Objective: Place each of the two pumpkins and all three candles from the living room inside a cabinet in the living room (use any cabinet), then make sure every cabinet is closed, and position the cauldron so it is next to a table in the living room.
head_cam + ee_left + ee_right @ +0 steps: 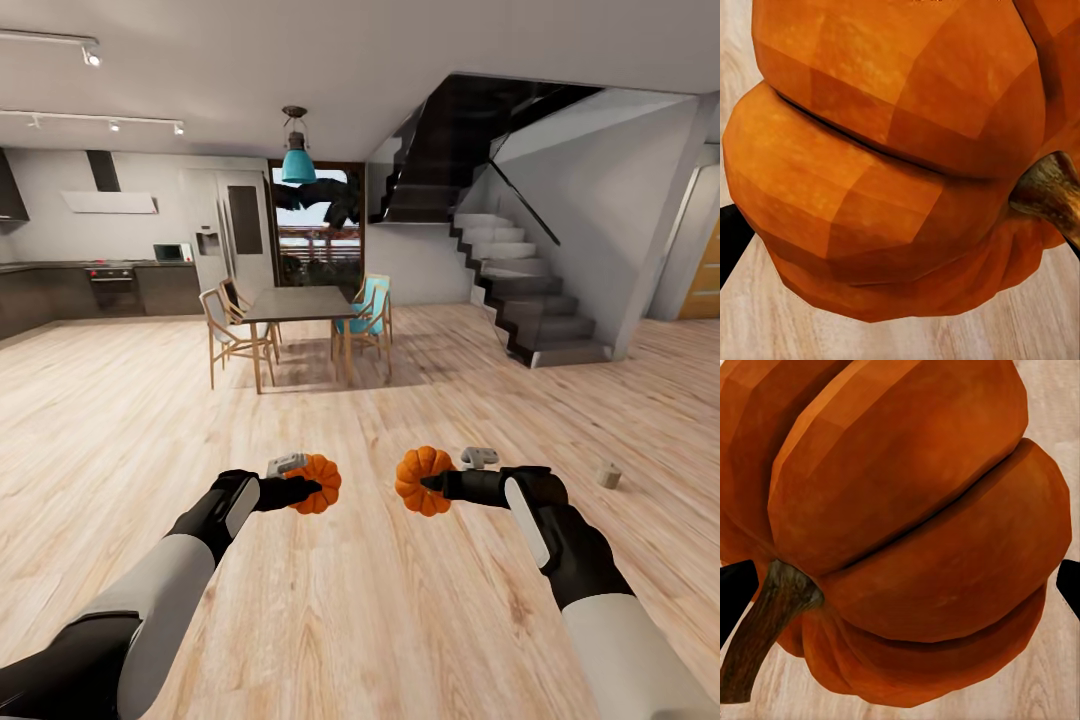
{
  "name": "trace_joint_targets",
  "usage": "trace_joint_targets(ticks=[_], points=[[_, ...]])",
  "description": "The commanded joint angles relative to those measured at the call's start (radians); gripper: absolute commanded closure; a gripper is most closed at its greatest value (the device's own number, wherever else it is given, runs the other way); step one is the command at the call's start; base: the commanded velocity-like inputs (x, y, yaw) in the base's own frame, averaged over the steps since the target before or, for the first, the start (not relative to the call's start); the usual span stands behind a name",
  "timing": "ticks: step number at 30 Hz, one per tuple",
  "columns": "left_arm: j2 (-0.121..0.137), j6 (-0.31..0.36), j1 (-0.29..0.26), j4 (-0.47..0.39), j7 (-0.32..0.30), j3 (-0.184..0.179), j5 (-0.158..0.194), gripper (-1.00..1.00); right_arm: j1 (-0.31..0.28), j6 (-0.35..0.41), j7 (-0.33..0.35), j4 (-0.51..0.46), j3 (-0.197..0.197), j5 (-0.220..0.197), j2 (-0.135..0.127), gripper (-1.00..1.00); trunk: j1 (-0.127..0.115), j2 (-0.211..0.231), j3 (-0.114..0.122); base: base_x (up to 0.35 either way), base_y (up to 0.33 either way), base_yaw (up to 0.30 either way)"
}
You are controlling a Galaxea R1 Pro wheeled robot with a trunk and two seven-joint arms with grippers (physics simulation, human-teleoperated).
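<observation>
Both arms reach forward over bare wood floor (360, 620), the left gripper (310, 487) clamped on one pumpkin (318, 484), the right gripper (430, 484) clamped on the other pumpkin (422, 481); each is carried clear of the boards. A candle (609, 475) sits on the floor off to the right. Beyond stand the dining table (296, 303) and stairs (520, 290), no cabinet in sight but the kitchen ones. Carrying well likely means firm grips, level arms, slow turns while seeking the cabinet.
</observation>
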Motion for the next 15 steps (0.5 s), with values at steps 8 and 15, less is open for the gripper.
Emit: trace_joint_targets(ticks=[8, 15], points=[[-0.001, 0.007, -0.001, -0.002, -0.001, 0.058, -0.001, 1.0, -0.001, 0.004, -0.002, -0.001, 0.002, -0.007, -0.001, 1.0, 0.0, -0.001, -0.001, 0.003, -0.002, 0.0], [-0.001, 0.007, -0.001, -0.002, -0.001, 0.06, -0.001, 1.0, -0.001, 0.004, -0.002, -0.001, 0.002, -0.007, -0.001, 1.0, 0.0, -0.001, -0.001, 0.078, 0.0, 0.0]])
